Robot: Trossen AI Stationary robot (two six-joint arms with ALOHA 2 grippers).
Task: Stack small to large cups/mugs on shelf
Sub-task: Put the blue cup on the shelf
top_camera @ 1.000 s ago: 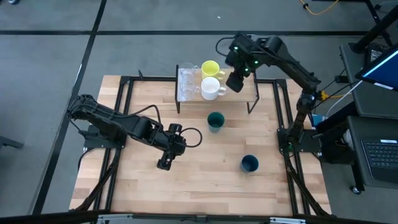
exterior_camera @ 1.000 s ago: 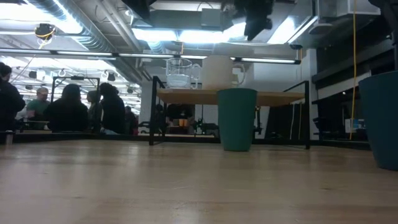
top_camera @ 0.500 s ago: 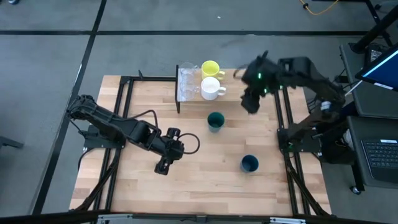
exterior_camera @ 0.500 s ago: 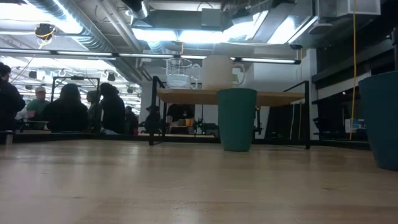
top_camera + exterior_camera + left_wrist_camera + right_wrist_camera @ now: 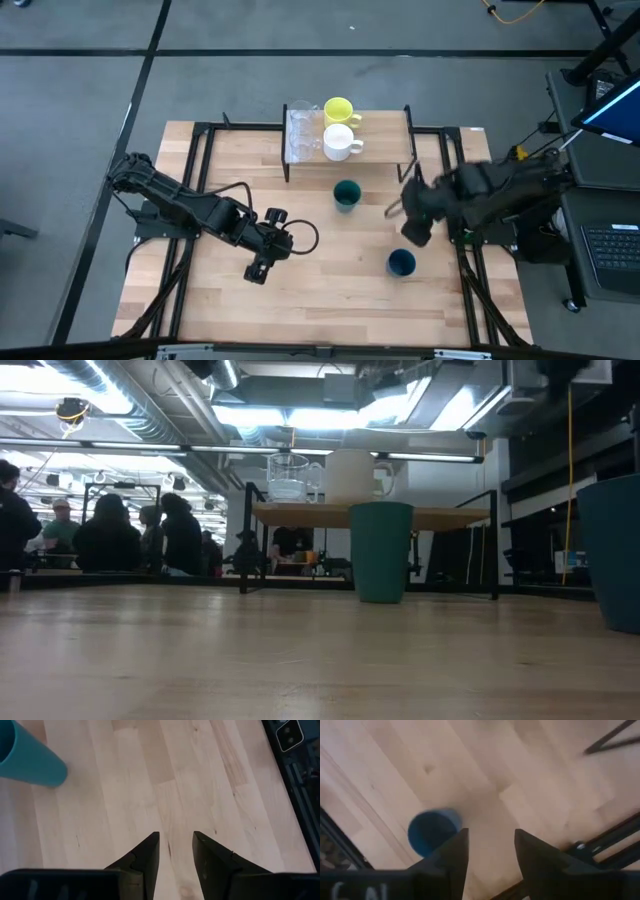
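With glasses, yellow mug (image 5: 338, 107) and white mug (image 5: 339, 142) on the shelf (image 5: 385, 135), the right end effector (image 5: 416, 228), spread and empty, hangs by the dark blue cup (image 5: 401, 263) near the desk's right edge, likely next; left end effector (image 5: 262, 262) idles, spread.

Both arms were dark, jointed and slim (a black cable looped beside the left gripper (image 5: 260, 267)). The right gripper (image 5: 489, 851) showed two broad, dark, tapering fingers.
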